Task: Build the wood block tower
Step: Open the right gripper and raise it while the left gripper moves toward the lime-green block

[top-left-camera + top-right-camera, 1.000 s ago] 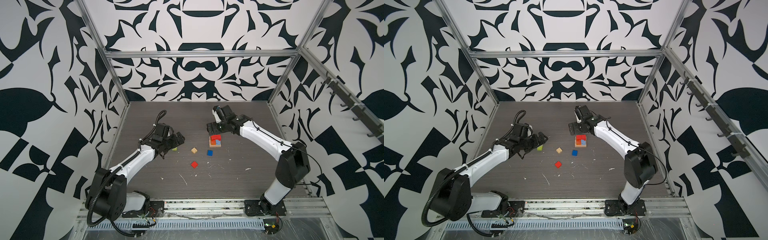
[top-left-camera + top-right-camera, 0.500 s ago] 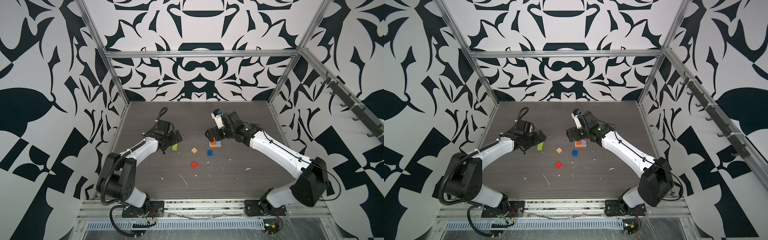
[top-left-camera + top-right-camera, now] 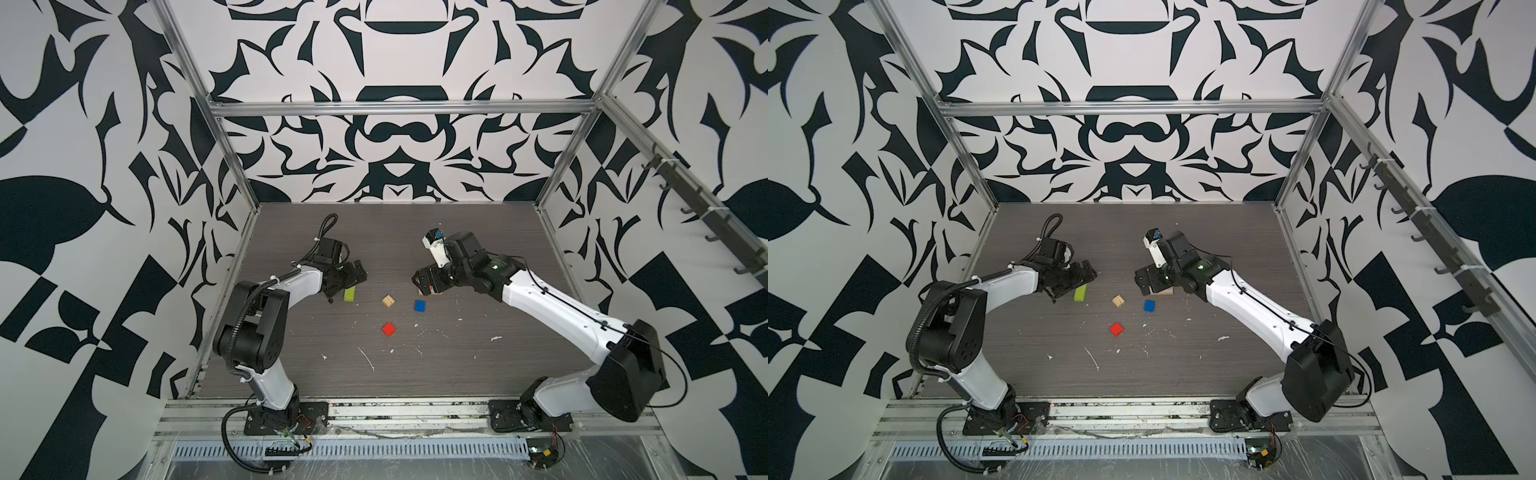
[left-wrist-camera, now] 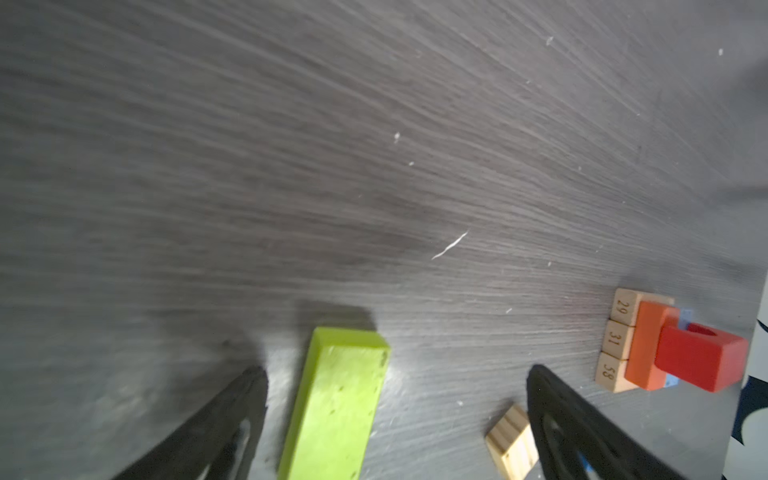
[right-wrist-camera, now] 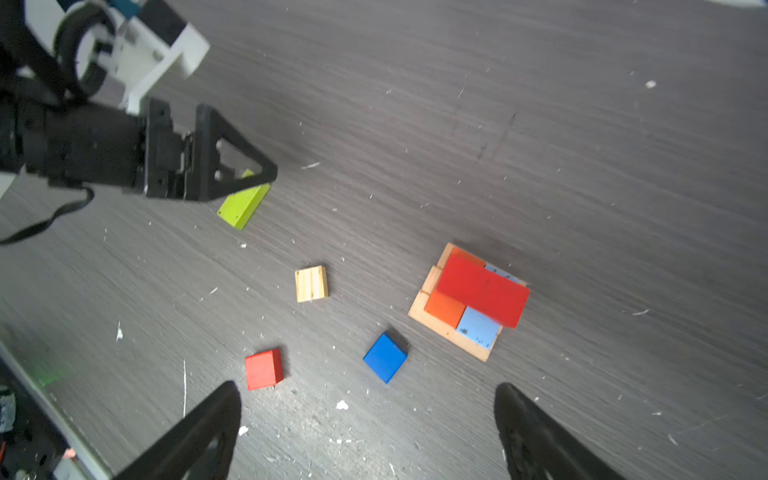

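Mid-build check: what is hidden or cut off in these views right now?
- wood block tower: in both top views the right tool covers it; only a tan corner shows.
- lime green block: left wrist view, one end cut off by the picture edge.
- tan cube: left wrist view, partly behind a finger of the left tool.

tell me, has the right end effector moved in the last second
Yes. In a top view the right end effector has shifted toward the near edge, now hiding most of the wood block tower and nearer the blue cube.
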Action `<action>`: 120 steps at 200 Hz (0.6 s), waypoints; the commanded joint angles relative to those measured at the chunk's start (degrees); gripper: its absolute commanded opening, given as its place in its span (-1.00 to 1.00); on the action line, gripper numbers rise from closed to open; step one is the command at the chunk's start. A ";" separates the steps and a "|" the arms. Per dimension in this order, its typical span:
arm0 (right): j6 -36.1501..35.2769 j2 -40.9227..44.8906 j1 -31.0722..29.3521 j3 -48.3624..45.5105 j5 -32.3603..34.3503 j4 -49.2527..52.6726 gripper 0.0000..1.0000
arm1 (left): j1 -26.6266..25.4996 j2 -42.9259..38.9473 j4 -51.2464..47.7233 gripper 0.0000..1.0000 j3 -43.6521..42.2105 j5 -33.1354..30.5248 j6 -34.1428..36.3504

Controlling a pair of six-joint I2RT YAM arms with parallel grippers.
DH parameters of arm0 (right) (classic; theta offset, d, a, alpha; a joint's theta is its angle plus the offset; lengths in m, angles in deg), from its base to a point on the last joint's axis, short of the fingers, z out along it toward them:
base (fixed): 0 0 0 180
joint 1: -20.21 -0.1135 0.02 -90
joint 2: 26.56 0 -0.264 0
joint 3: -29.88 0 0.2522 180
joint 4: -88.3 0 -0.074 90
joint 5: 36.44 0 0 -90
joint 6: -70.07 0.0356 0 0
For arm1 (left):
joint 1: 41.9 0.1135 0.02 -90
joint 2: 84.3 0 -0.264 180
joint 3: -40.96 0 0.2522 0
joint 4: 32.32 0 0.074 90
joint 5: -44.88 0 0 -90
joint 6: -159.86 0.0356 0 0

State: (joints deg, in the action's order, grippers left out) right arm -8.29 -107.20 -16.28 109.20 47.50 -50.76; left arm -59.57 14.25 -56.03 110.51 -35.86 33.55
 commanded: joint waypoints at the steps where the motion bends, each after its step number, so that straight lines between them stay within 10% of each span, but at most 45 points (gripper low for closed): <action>1: 0.05 3.19 -0.37 -0.93 -0.72 -0.15 0.97 | 0.13 1.81 1.54 0.99 1.83 2.49 0.72; 120: 0.89 -2.64 -1.06 1.32 -0.98 1.35 0.82 | -6.01 4.88 6.39 0.99 2.59 7.41 -2.68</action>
State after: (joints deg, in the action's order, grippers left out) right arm -7.83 -108.27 -16.39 108.46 47.12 -49.86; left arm -64.56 18.51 -49.19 112.26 -29.90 31.93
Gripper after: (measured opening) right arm 0.903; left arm 0.994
